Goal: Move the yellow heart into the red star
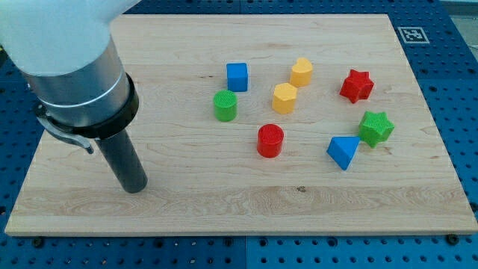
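My tip rests on the wooden surface at the view's lower left; it is a bare rod, no hand, holding nothing. All blocks lie well to its right. Nearest are the green cylinder and red cylinder, then the blue cube. Beyond them sit the yellow hexagon and the yellow heart, close together. Farther right lie the blue triangle, green star and red star; open board separates heart from red star.
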Motion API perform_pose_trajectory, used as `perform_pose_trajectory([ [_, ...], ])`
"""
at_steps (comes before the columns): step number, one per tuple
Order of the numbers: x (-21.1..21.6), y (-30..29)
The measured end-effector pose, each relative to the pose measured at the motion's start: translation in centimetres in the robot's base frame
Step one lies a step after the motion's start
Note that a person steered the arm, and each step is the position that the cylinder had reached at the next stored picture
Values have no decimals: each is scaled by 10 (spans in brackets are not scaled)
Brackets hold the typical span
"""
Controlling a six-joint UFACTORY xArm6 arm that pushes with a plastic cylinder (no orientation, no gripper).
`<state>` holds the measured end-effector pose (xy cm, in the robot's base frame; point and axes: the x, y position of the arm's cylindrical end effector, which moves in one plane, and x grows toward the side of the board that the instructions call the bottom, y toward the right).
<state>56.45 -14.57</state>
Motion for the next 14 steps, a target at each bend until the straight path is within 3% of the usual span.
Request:
perform_pose_trajectory([
  [1,-3,0],
  [2,-47,1],
  [6,-293,38],
  [8,-294,86],
  [11,-241,57],
  [12,-250,61],
  [14,-272,149],
])
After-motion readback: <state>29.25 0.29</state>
